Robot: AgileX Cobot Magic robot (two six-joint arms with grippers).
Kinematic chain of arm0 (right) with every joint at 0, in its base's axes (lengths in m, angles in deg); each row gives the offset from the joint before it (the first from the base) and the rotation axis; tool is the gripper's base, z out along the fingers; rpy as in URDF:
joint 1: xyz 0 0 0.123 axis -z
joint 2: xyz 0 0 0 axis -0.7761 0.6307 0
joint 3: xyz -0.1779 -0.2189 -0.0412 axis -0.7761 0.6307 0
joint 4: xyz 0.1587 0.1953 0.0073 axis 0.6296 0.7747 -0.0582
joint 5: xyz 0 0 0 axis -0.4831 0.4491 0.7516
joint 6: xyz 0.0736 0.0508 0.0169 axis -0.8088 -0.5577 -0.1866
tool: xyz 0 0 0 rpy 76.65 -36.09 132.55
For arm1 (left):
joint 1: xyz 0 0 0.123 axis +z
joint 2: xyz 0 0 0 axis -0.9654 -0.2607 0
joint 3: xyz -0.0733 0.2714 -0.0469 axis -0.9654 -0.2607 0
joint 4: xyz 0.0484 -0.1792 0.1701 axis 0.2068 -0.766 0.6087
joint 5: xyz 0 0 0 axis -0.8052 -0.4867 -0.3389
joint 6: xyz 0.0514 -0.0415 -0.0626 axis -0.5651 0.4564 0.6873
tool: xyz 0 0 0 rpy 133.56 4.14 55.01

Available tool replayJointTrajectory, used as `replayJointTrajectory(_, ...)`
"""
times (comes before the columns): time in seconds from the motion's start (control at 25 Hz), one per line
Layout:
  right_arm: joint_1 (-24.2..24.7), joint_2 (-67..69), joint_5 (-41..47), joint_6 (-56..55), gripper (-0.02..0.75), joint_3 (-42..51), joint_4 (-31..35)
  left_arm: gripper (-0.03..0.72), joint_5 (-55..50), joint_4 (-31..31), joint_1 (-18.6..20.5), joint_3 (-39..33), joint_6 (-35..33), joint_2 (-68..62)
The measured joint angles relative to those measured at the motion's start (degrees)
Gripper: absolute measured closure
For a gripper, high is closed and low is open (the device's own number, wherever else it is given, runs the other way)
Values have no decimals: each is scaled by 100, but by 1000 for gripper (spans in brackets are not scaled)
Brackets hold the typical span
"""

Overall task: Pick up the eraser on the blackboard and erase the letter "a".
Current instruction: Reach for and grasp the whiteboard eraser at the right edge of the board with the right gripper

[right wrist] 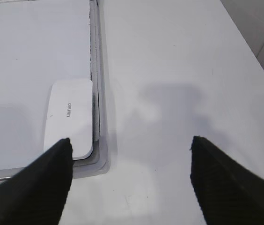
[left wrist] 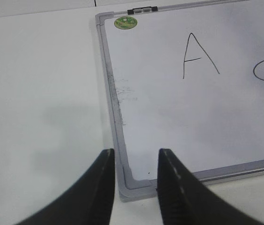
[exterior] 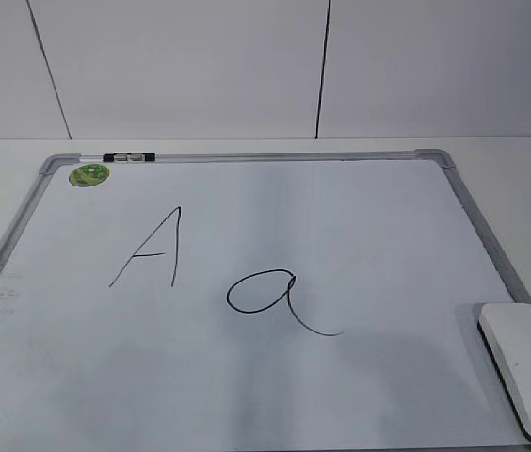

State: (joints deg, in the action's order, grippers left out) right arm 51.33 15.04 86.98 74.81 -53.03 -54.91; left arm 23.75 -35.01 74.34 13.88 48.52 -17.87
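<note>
**Eraser at the board's near right corner, both grippers clear of it**

The blackboard (exterior: 275, 395), a white surface in a grey frame, carried two marker letters: an angular capital "A" (exterior: 149, 248) on the left and the letter "a" (exterior: 275, 299), cursive with a curling tail, nearer the middle. A round green sticker (exterior: 89, 174) sat in the far left corner; its print was too small to read. A small black-and-white marker (exterior: 129, 157) lay along the far frame just beside it.

The eraser (exterior: 523, 366) lay flat in the near right corner, against the right frame, white side up. Its small grey lettering could not be made out with certainty in any view.

In the right wrist view the right gripper (right wrist: 129, 150) had its jaws spread wide, holding nothing. The eraser (right wrist: 70, 118) lay just ahead of the left finger, apart from it, while the other finger hung over bare table (right wrist: 179, 70).

The left gripper (left wrist: 135, 161) appeared only in its own camera, jaws parted with a narrow gap, empty, above the board's near left corner (left wrist: 131, 180), well apart from the eraser. That view also showed grey smudges along the left frame (left wrist: 122, 91). Neither arm appeared in the exterior view.
</note>
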Motion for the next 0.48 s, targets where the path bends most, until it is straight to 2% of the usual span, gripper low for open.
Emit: replayJointTrajectory(0.48,0,0,0,0,144,0,0,454,0,0,0,0,0,0)
